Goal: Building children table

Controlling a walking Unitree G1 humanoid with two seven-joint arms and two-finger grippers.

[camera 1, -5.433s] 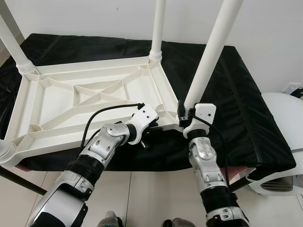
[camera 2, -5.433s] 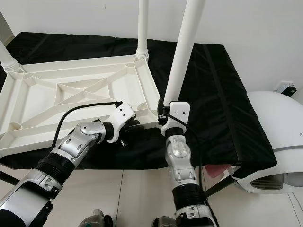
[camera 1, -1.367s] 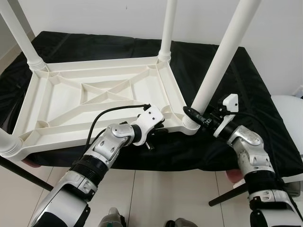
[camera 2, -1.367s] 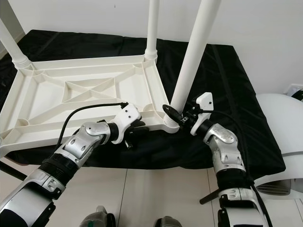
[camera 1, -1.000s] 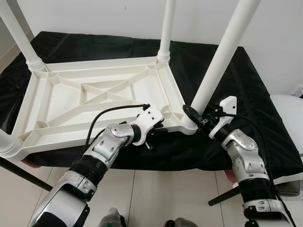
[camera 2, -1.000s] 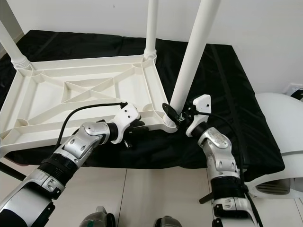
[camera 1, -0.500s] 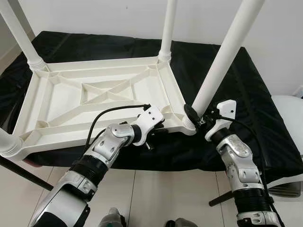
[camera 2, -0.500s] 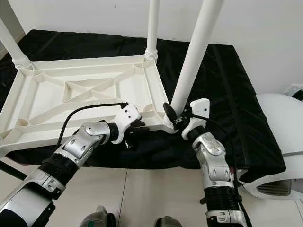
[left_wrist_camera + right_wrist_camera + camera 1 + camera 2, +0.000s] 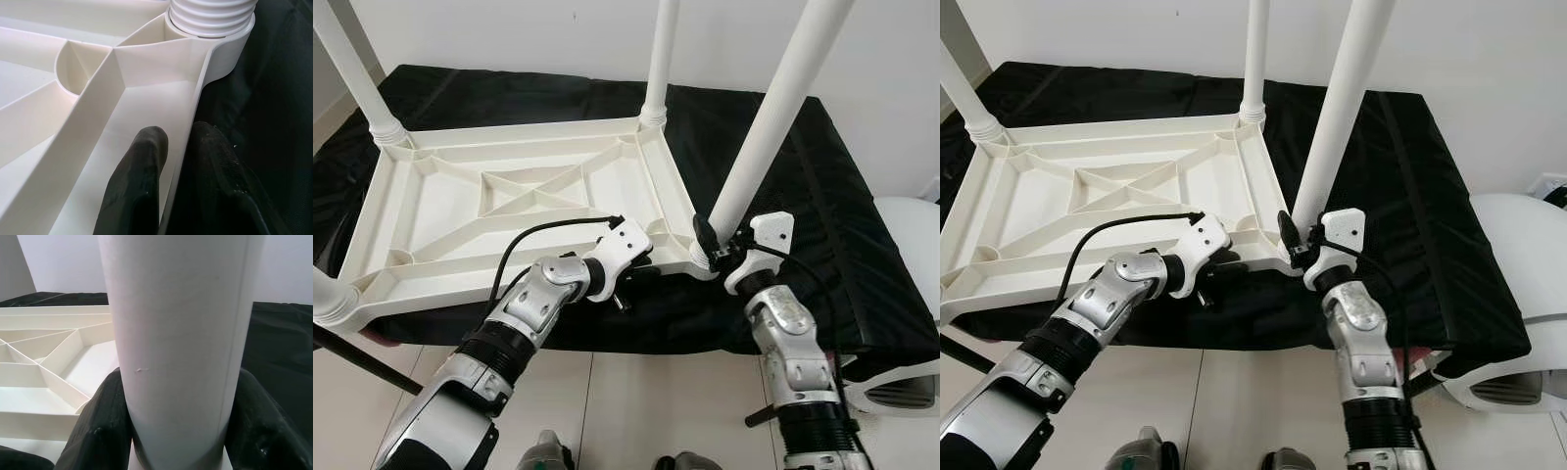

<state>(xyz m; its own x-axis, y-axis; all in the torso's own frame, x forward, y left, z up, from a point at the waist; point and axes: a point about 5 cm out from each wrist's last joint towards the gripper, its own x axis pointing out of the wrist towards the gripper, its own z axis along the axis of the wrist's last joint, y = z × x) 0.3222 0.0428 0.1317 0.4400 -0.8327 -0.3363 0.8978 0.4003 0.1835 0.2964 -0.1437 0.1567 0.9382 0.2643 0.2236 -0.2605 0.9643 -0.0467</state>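
- white plastic tabletop point(image 9: 509, 211) lies upside down on a desk point(image 9: 862, 264) draped in black cloth; its ribbed underside faces up. in the left eye view four white legs rise from its corners: a near right leg point(image 9: 769, 117), a far right leg point(image 9: 658, 59), a far left leg point(image 9: 352, 73), and a near left leg point(image 9: 331, 299) of which just the base can be seen at the picture's edge.
- as a judgement, the build looks nearly done: every corner has a leg, and what seems left is seating the near right leg firmly and turning the table upright.
- right eye view: the left tool point(image 9: 1217, 266) sits at the near long rim of the tabletop, just beside the near right corner. the right tool point(image 9: 1295, 240) is at the base of the near right leg, where it meets its socket.
- left wrist view: the left tool's two black fingers point(image 9: 142, 171) are narrow, pinching the thin white rim between them, one inside and one outside. the ribbed socket point(image 9: 210, 17) of the near right leg lies beyond.
- right wrist view: the right tool's fingers point(image 9: 102, 426) are spread around the thick white leg, pressing it on both sides.
- surface and room: black cloth covers the whole desk, with pale floor tiles point(image 9: 646, 411) below, a plain white wall point(image 9: 509, 34) behind, and a rounded white appliance point(image 9: 911, 284) at the robot's right.
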